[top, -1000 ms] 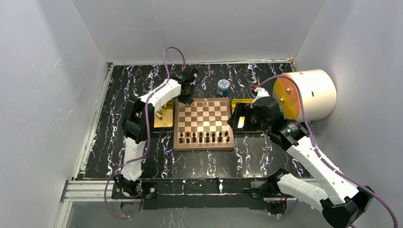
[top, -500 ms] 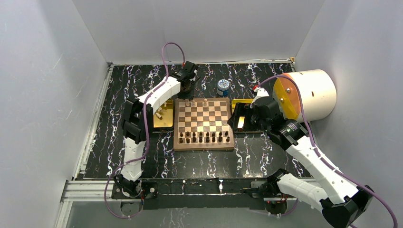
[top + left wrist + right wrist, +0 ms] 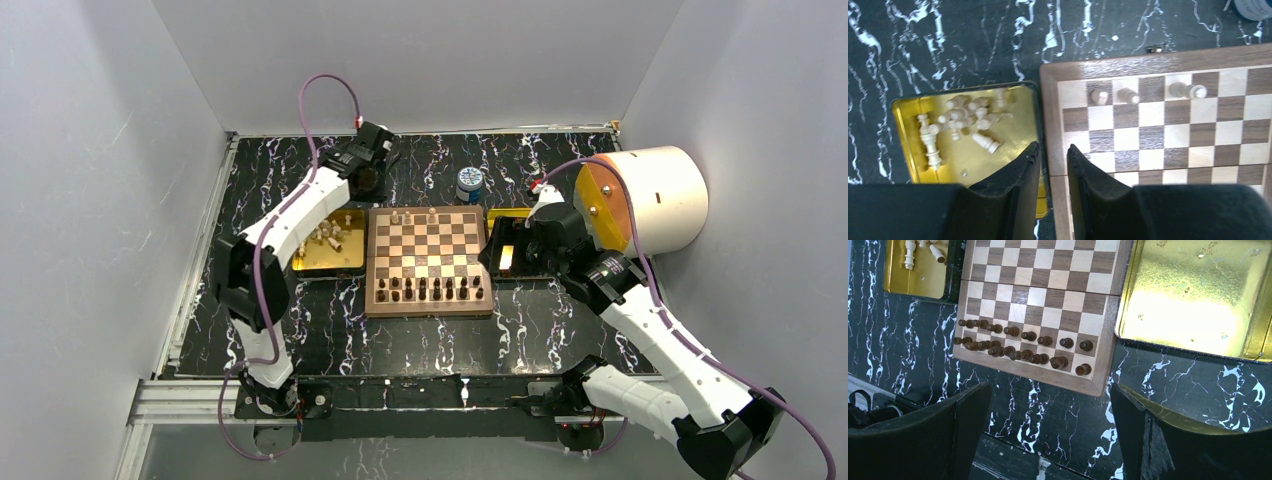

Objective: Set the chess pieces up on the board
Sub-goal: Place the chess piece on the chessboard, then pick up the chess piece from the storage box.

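Observation:
The board (image 3: 428,262) lies mid-table, with dark brown pieces (image 3: 430,289) filling its two near rows. Three pale chess pieces (image 3: 408,216) stand on its far row; in the left wrist view they show as upright figurines (image 3: 1128,95) near the board's (image 3: 1158,127) far-left corner. More cream pieces (image 3: 960,120) lie heaped in the left gold tray (image 3: 300,258). My left gripper (image 3: 368,180) hovers behind that corner, its fingers (image 3: 1023,167) a narrow gap apart with nothing between them. My right gripper (image 3: 1048,407) hangs wide open and empty near the board's right edge.
An empty gold tray (image 3: 1193,300) sits right of the board. A blue-and-white jar (image 3: 469,184) stands behind the board. A large white cylinder (image 3: 650,198) lies at the right wall. Grey walls enclose the black marbled table (image 3: 430,335).
My left gripper has let go of a cream piece on the board's far row and drawn back up and to the left. The right arm has not moved.

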Controlling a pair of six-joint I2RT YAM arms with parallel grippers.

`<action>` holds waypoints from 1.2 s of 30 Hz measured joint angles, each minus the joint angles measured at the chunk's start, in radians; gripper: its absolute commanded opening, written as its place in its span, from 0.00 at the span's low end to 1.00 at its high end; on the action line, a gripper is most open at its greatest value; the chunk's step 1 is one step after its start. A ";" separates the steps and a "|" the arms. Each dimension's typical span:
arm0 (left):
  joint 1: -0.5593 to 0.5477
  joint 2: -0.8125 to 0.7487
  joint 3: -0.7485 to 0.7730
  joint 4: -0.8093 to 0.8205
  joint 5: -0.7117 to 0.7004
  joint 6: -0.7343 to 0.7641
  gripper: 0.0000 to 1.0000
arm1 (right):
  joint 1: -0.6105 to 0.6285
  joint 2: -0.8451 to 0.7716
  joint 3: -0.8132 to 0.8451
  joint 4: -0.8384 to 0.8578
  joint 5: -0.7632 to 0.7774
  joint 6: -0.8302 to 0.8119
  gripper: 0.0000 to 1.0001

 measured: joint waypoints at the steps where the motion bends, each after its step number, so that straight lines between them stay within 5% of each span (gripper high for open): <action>1: 0.007 -0.020 -0.019 0.005 -0.003 0.000 0.25 | 0.000 0.000 0.000 0.000 0.000 0.000 0.99; 14: 0.218 -0.103 -0.252 0.085 -0.005 -0.009 0.28 | 0.000 0.001 0.000 0.000 -0.004 0.000 0.99; 36: 0.290 0.025 -0.277 0.197 0.040 0.010 0.31 | 0.000 0.024 0.000 0.001 0.000 0.000 0.99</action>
